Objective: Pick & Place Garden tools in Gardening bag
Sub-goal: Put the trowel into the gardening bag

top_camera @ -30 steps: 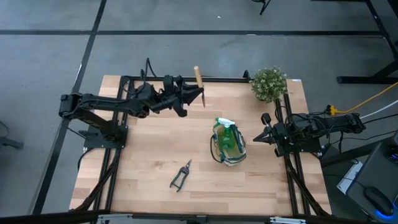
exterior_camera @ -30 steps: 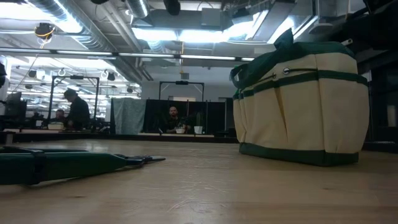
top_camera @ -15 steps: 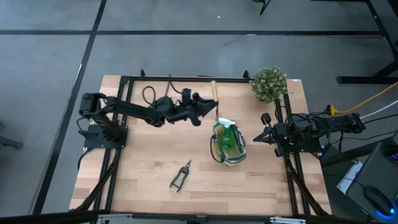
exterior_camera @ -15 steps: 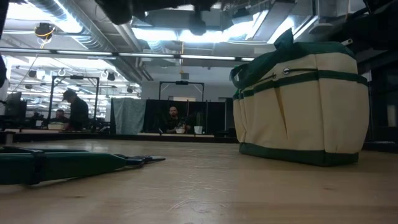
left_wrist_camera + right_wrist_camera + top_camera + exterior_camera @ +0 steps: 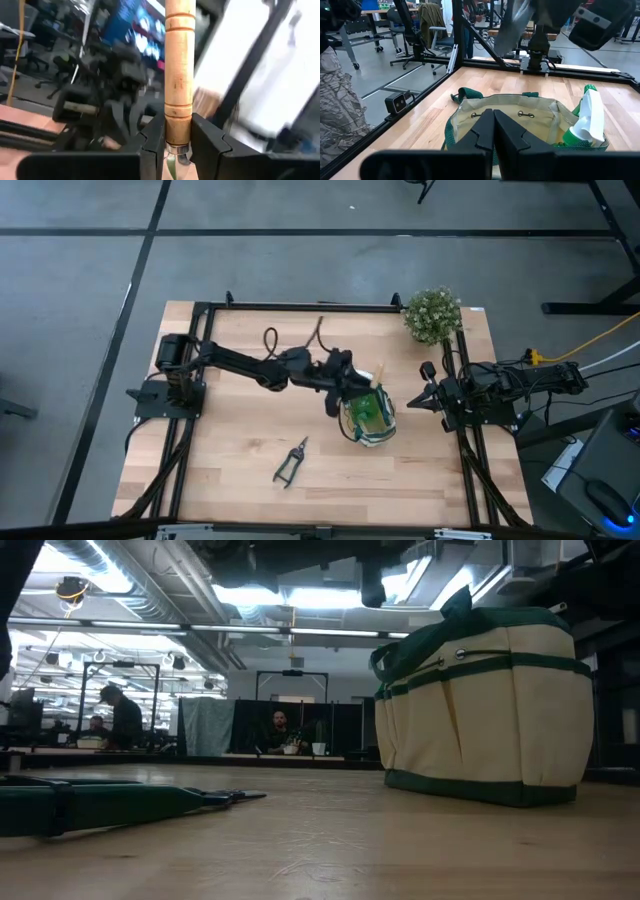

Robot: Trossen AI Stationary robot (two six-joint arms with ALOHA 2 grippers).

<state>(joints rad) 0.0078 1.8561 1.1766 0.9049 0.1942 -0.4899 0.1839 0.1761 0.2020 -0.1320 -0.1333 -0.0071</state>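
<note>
My left gripper (image 5: 357,383) is shut on the wooden-handled trowel (image 5: 179,70) and hovers over the far rim of the beige and green gardening bag (image 5: 367,412). The green spray bottle (image 5: 587,120) stands inside the bag, nozzle up. The pruning shears (image 5: 291,462) lie flat on the table nearer the front, and also show in the low view (image 5: 110,805). My right gripper (image 5: 493,131) is shut and empty, just right of the bag (image 5: 520,112). The trowel's blade is mostly hidden behind my left gripper. My left gripper pinches the trowel's wooden handle between its two fingers, at the end next to the metal collar (image 5: 178,125). The fingers (image 5: 152,145) lie across the handle. The trowel is lifted clear above the bag, and the handle's free end (image 5: 379,369) sticks out beyond the fingertips.
A bushy potted plant (image 5: 433,313) stands at the far right corner. Black frame rails (image 5: 300,305) run along the table's far and side edges. Bare wood (image 5: 240,430) lies left of the bag. People sit at desks in the room beyond (image 5: 278,730).
My left gripper has carried the trowel from near the table's far edge toward the right and nearer, ending over the bag. It has turned along the way, and the trowel stays in its hold, clear of the table.
</note>
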